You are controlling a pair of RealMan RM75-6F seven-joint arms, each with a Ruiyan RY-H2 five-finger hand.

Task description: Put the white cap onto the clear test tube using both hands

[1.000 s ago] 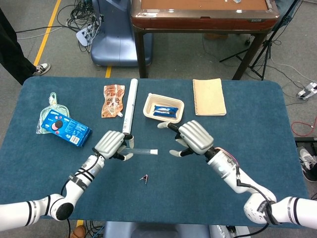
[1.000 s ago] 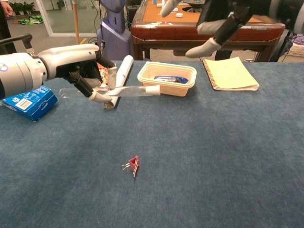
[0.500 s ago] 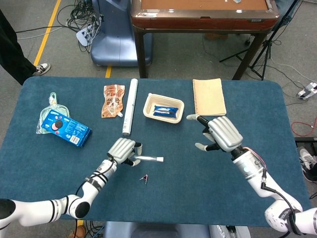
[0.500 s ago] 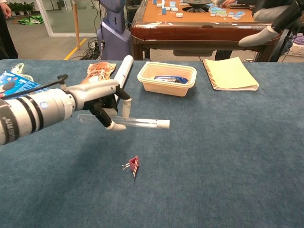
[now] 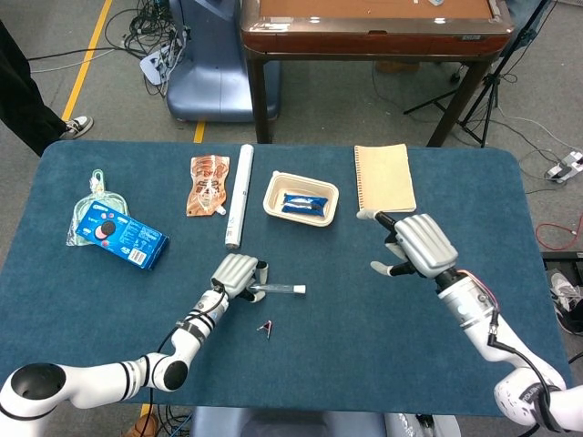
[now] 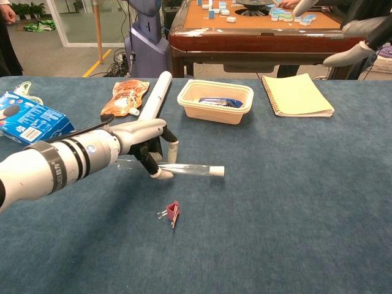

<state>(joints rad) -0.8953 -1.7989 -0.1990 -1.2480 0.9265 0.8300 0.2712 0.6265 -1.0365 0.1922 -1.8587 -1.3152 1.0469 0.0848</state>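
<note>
Left hand (image 5: 235,272) is gripping the clear test tube (image 5: 273,289) low over the tabletop (image 5: 346,346), tube lying roughly level, its white cap (image 5: 299,289) sitting on the free end pointing toward the robot's right. Chest view is showing the same: left hand (image 6: 144,144) wrapping the tube (image 6: 184,169), cap (image 6: 217,171) on the end. Right hand (image 5: 417,244) is hanging well apart from the tube with fingers spread, holding nothing; chest view is catching only its fingertips (image 6: 343,56) at the top right edge.

Nothing is sitting between the two hands. One small red binder clip (image 6: 172,212) is lying just below the tube, near it, not touching. Along the far side: one white cylinder (image 5: 240,195) lying lengthwise, one orange snack pouch (image 5: 209,183) beside it, one cream tray (image 5: 301,199) holding a blue packet (image 5: 304,204), one spiral notebook (image 5: 383,177). Far left: one blue biscuit box (image 5: 121,235) lying against a pale green dustpan (image 5: 95,196).

Surface is a dark blue cloth covering the tabletop. Behind it, a brown wooden table (image 6: 257,33) is carrying small game tiles; a blue-grey machine base (image 5: 214,64) and cables are sitting on a grey floor with a yellow line. A person's leg and shoe (image 5: 77,126) are showing at the left edge.
</note>
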